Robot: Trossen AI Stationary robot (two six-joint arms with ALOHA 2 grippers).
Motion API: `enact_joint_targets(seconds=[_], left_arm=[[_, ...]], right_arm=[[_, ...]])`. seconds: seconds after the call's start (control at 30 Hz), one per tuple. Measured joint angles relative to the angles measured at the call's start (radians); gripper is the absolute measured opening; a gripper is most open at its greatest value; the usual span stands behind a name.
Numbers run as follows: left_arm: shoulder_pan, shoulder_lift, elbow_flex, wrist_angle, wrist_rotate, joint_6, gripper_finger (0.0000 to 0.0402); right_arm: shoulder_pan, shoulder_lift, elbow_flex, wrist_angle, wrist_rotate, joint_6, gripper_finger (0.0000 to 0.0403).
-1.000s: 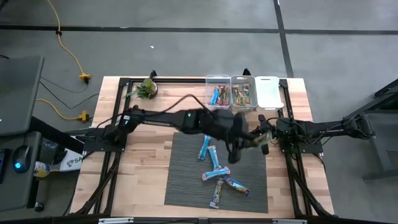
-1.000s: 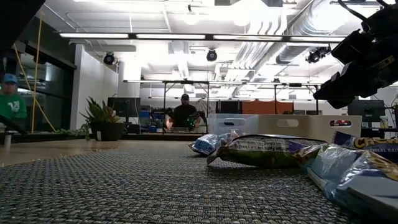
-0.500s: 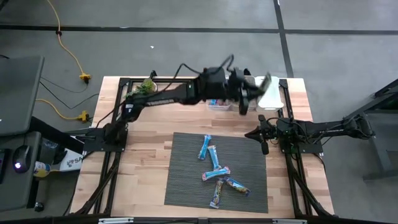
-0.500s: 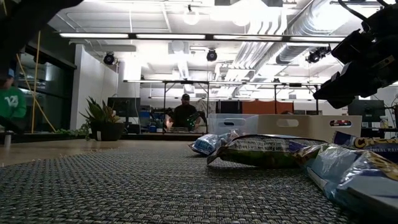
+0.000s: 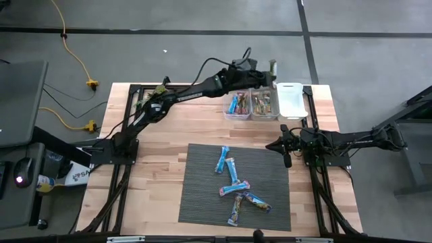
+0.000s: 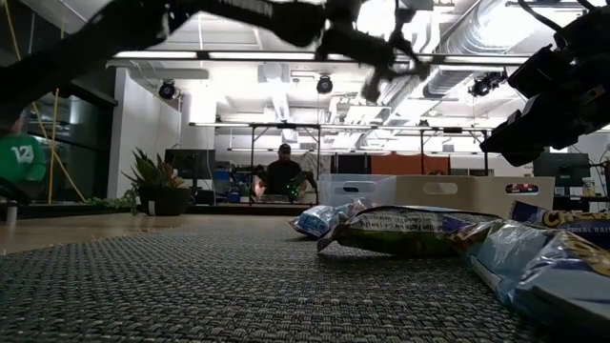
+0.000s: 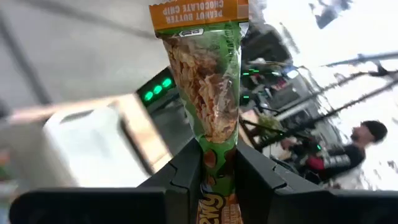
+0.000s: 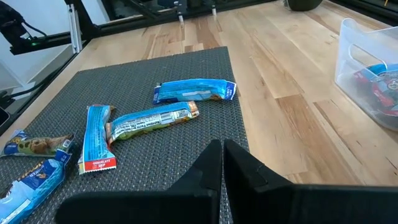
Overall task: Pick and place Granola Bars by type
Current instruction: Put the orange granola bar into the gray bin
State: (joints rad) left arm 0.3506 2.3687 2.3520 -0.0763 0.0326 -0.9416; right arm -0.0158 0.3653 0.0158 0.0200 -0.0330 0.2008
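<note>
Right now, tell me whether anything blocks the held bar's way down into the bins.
Nothing visible does. The left tool is shut on a green granola bar above the far end of the three bins, which are open-topped. The right tool waits shut near the mat's right edge, clear of that path.

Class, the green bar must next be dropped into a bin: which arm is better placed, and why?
Left. The left gripper already holds the green bar above the bins; the right gripper waits shut by the mat's edge.
</note>
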Motion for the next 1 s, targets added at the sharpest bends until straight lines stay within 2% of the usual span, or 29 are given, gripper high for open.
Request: enact_joint_targets(seconds=[0.23, 0.4, 0.6, 0.8, 1.0], left_arm=[[0.017, 0.117, 0.0, -0.01, -0.024, -0.164, 0.0075], [0.022, 0.148, 0.002, -0.074, -0.061, -0.189, 0.0075], [0.022, 0.151, 0.001, -0.249, -0.15, -0.192, 0.0075], [0.023, 0.151, 0.001, -0.274, -0.144, -0.189, 0.0075], [0.022, 0.15, 0.001, -0.307, -0.124, -0.113, 0.0075]], right_arm=[[0.0, 0.0, 0.0, 0.001, 0.0, 0.0, 0.0], [0.0, 0.0, 0.0, 0.0, 0.0, 0.0, 0.0], [0.0, 0.0, 0.0, 0.0, 0.0, 0.0, 0.0], [0.0, 0.0, 0.0, 0.0, 0.0, 0.0, 0.0], [0.0, 0.0, 0.0, 0.0, 0.0, 0.0, 0.0]])
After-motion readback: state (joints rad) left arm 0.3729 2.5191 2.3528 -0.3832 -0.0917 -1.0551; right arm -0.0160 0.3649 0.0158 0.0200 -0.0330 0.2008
